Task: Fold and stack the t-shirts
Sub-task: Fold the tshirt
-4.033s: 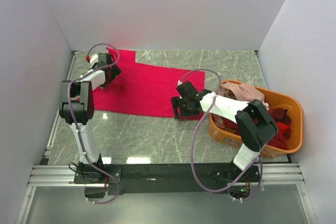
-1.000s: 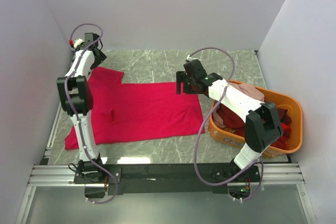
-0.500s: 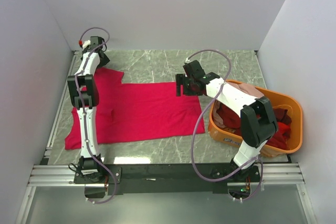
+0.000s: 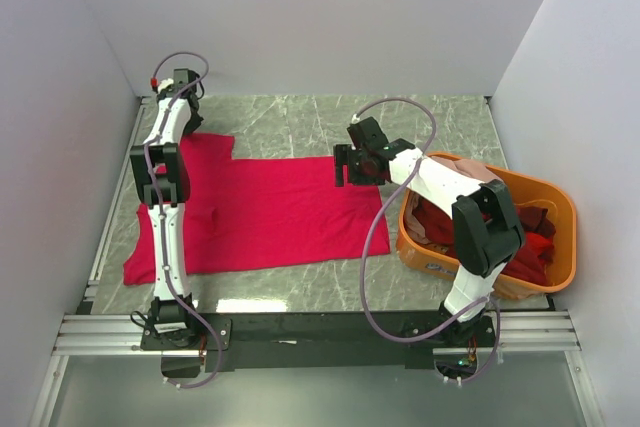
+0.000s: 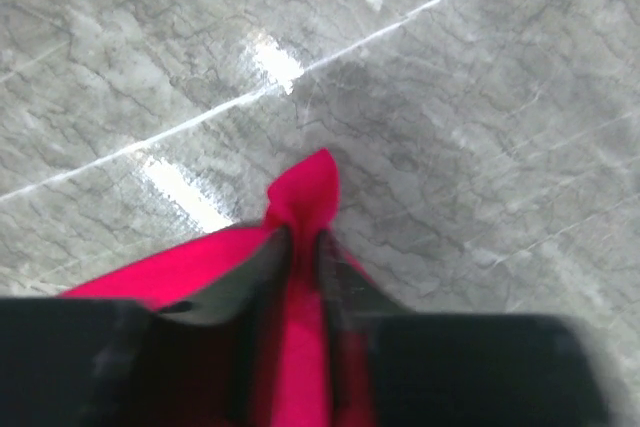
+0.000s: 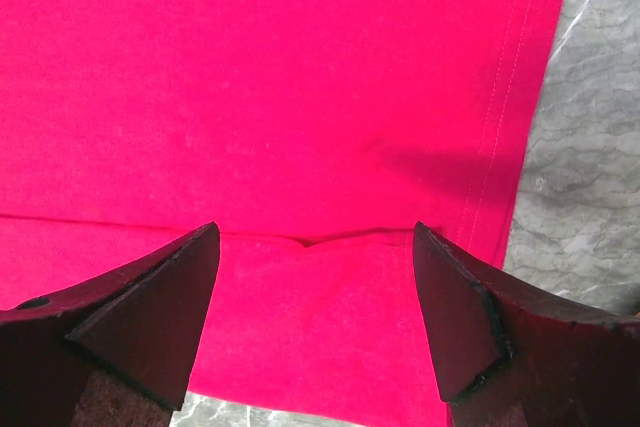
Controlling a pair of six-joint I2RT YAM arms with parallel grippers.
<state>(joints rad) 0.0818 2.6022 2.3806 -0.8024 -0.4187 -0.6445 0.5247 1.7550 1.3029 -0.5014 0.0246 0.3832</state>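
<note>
A bright crimson-pink t-shirt (image 4: 270, 207) lies spread flat on the marble table. My left gripper (image 4: 187, 124) is at the shirt's far-left sleeve corner. In the left wrist view my left gripper (image 5: 303, 239) is shut on a pinched peak of the crimson cloth (image 5: 306, 182), which sticks out past the fingertips. My right gripper (image 4: 346, 167) hovers over the shirt's far-right corner. In the right wrist view my right gripper (image 6: 312, 247) stands open above a folded-over hem of the t-shirt (image 6: 300, 97), with nothing between its fingers.
An orange basket (image 4: 562, 247) stands at the right edge, holding dark red shirts (image 4: 537, 247) and a pale pink one (image 4: 468, 175). White walls close in the table on the left, back and right. Grey marble (image 4: 300, 122) lies bare behind the shirt.
My left gripper has closed on the sleeve corner. My right gripper has stayed open and moved up and back over the shirt's far-right corner. Since four seconds ago the shirt lies nearer and flatter.
</note>
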